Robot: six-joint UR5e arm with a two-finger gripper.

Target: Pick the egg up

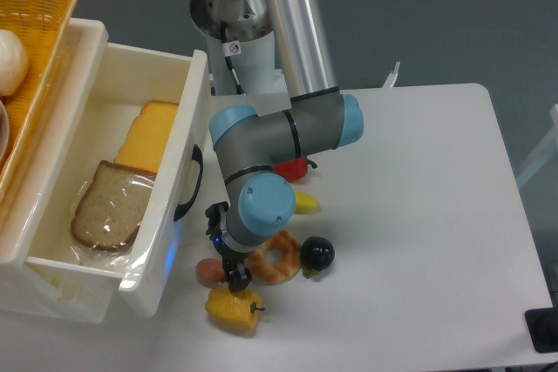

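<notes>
Camera view from above shows the fingers (234,278) hanging low in the lower-centre of the frame, just right of the small smooth pinkish-brown egg (208,270), which lies on the white worktop (418,215) close to the right wall of the white plastic bin (187,215). I can only make out dark finger tips under the blue wrist joint, so I cannot tell whether they are spread or pressed together, and they do not appear to hold anything. The egg is partly hidden behind the wrist; what shows is a rounded, matte pink-brown end, smaller than its neighbours. To do this step well, I judge I should shift left until the egg sits squarely between the fingers, then close gently, since a smooth curved shell will probably squirt sideways if pinched off-centre. Space is tight: the glazed ring doughnut (275,259) sits just right, the yellow pepper (234,309) just below, and the shiny black round fruit (317,253) beyond the doughnut. I would keep clear of the bin wall on the left.
</notes>
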